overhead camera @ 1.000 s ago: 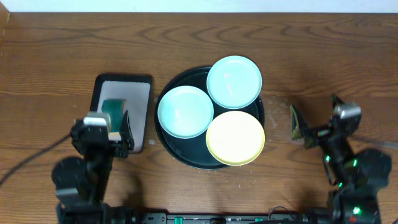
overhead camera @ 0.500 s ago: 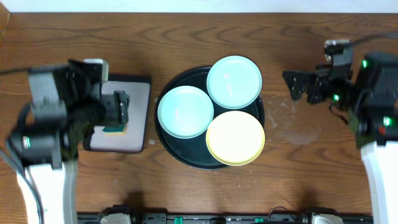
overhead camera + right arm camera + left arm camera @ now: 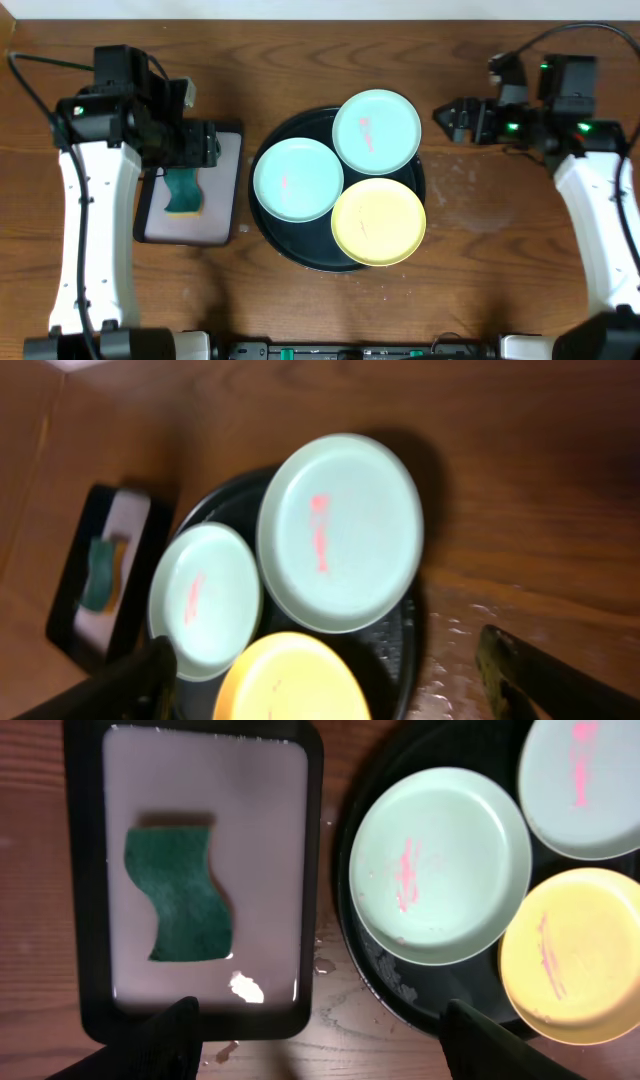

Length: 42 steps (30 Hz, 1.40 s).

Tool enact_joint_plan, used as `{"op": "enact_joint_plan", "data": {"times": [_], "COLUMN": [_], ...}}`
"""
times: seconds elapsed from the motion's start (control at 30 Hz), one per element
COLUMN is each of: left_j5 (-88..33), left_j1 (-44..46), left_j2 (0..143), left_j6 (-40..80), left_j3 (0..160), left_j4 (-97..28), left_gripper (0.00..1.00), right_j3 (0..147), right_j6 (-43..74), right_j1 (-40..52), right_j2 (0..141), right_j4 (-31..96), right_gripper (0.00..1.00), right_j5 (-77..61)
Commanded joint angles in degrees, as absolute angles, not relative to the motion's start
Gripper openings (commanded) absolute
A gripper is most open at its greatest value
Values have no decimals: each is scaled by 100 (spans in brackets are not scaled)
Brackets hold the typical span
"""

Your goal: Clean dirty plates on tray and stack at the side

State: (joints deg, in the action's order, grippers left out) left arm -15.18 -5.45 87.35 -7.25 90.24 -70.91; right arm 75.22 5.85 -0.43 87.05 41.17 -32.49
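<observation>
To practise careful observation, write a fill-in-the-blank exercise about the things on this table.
The round black tray holds ___ plates. The plate lowest in the overhead view is coloured ___. The sponge lying in the rectangular tray is coloured ___.
Missing words: three, yellow, green.

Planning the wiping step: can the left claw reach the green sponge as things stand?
Probably yes. The left claw hangs open above, and the sponge lies flat, alone in the small tray, nothing over it. It would need a sideways shift first.
</observation>
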Motion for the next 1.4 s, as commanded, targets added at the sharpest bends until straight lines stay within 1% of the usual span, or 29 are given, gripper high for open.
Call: {"op": "enact_joint_plan", "data": {"times": [0.0, 0.13, 0.33, 0.4, 0.47, 0.57, 0.7, 0.9, 0.93, 1.07, 1.17, 1.3, 1.37], "left_j5": [-1605, -1603, -1376, -812, -486, -311, -314, -314, -314, -314, -314, -314, -314], "left_j1": [-532, -532, -534, -534, -534, -534, -534, -532, -534, -532, -532, -532, -532], "left_j2": [8941, 8997, 8997, 8997, 8997, 8997, 8997, 8997, 8997, 8997, 8997, 8997, 8997], "left_j6": [-635, -635, -604, -75, 274, 585, 843, 893, 893, 891, 891, 891, 888], "left_j3": [9137, 9137, 9137, 9137, 9137, 9135, 9131, 9120, 9113, 9085, 9085, 9085, 9078], "left_j4": [-7111, -7013, -6978, -6976, -6973, -6973, -6969, -6965, -6969, -6980, -7039, -7041, -7041], "left_gripper": [76, 76, 76, 76, 76, 76, 75, 75, 75, 75, 75, 75, 75], "right_j3": [7638, 7719, 7913, 8020, 8066, 8073, 8073, 8073, 8073, 8073, 8073, 8073, 8071], "right_j6": [1262, 1992, 2891, 3164, 3297, 3430, 3428, 3426, 3428, 3642, 3793, 3741, 3680], "right_j1": [582, 1343, 2443, 2853, 3039, 3201, 3343, 3518, 3542, 3590, 3614, 3638, 3636], "right_j2": [8991, 9319, 10053, 10427, 10634, 10875, 11122, 11531, 11555, 11690, 11804, 11977, 12066], "right_j4": [4069, 4097, 4110, 4099, 4093, 4062, 3896, 3509, 3441, 3361, 3310, 3330, 3343], "right_gripper": [83, 72, 61, 53, 50, 43, 37, 33, 30, 26, 21, 18, 16], "right_j5": [-3028, -2231, -1468, -1035, -768, -607, -604, -648, -668, -672, -694, -642, -622]}}
